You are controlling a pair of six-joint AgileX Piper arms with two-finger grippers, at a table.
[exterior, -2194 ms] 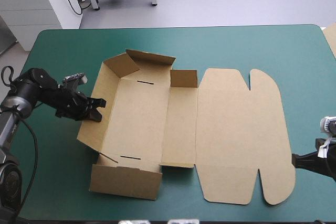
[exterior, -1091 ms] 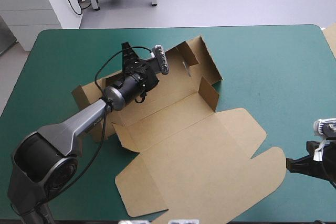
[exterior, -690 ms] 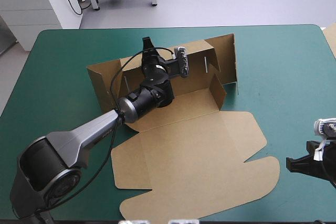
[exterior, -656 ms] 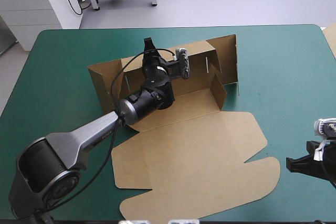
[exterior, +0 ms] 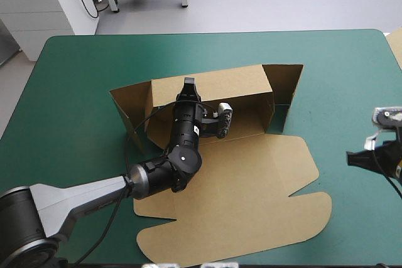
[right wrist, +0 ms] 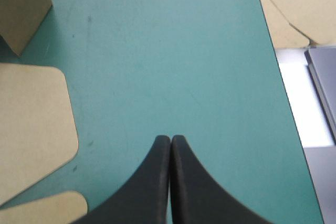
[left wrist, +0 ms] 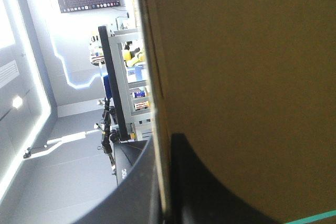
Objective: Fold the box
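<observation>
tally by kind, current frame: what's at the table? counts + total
box: 1
grippers: 2 (left gripper shut on the box's raised wall, right gripper shut, holding nothing)
spare board past the table's edge: 1 pile, sheets can't be counted
table: 1
total: 5

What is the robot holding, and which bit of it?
The left gripper pinches the box by the top edge of its raised far wall. The right gripper is shut on nothing, above the teal-green cover.
</observation>
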